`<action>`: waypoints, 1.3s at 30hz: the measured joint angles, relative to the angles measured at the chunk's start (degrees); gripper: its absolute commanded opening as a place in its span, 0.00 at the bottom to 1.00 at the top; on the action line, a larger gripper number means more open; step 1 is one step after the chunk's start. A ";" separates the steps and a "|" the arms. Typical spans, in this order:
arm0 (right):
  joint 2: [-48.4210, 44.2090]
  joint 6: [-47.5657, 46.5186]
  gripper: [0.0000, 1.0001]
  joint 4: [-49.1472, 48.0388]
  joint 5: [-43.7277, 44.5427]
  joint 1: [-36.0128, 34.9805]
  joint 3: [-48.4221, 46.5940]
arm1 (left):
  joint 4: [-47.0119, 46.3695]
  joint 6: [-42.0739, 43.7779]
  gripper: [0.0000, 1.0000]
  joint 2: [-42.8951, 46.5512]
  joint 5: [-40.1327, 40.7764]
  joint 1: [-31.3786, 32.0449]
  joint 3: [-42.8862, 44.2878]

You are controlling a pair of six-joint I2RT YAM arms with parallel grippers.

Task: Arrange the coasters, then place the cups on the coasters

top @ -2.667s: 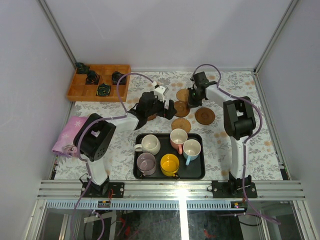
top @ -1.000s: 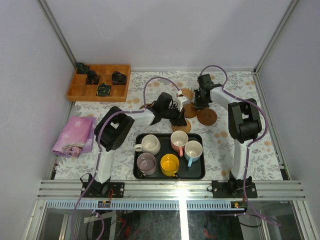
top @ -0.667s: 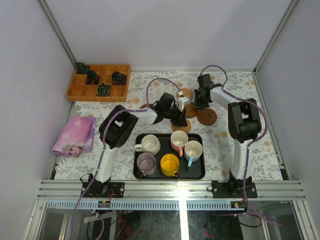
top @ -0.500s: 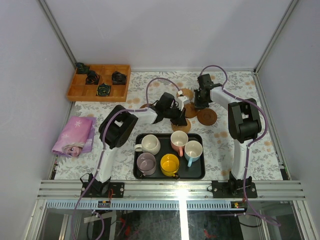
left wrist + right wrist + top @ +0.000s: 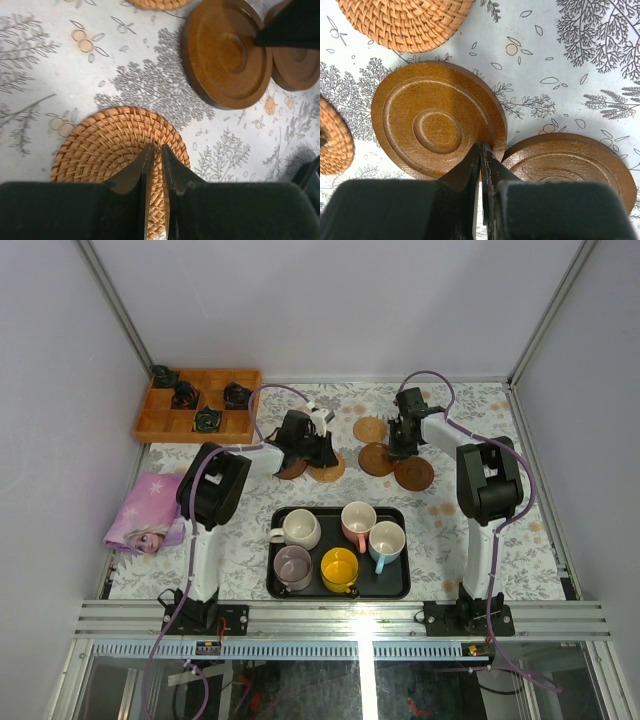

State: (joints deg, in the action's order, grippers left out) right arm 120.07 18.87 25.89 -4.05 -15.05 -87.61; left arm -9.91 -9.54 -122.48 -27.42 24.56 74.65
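The woven coaster (image 5: 110, 145) under the left pincer (image 5: 155, 155) is the one most likely to go astray. The pincer is closed, gripping nothing, and its tips rest on the coaster's near edge. If it pushes from there, the rough weave may catch and tip up, or the tips may skid off and leave it short of its place.

The wooden coaster (image 5: 437, 127) carries a similar risk. The right pincer (image 5: 481, 155) is also closed and empty, with its tips at that disc's rim, right where the second wooden coaster (image 5: 570, 165) meets it. A nudge here could ride one disc up over the other, or drag both at once. Coasters left crowded would give the cups (image 5: 339, 568) no room for their handles, and a cup set on an overlapped pair would rock.

The coasters are thin round discs of two kinds. Some are pale coiled wicker. The others are dark polished wood with raised rings and a shallow centre.

They lie bunched on the far middle of the patterned table (image 5: 480, 540), with one more partly hidden under the left arm. All five cups stand nearer, in the black tray (image 5: 400, 585), none yet on a coaster.
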 measured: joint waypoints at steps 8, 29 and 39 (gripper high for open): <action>0.48 -2.67 0.05 2.51 -2.05 -1.03 -1.20 | 0.59 -0.96 0.13 -2.19 1.86 -0.98 3.61; 7.56 -4.98 0.04 6.84 -4.63 -9.79 -12.59 | -0.28 -2.27 0.17 -1.51 2.19 -2.56 2.23; 11.93 -4.83 0.04 7.13 -7.72 -10.78 -19.02 | -0.50 -2.21 0.18 -0.63 2.40 -2.64 1.03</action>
State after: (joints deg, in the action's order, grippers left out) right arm 132.00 14.04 33.01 -11.77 -25.82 -106.63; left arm -10.41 -11.75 -123.11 -25.02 21.91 75.68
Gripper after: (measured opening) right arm 0.051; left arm 0.176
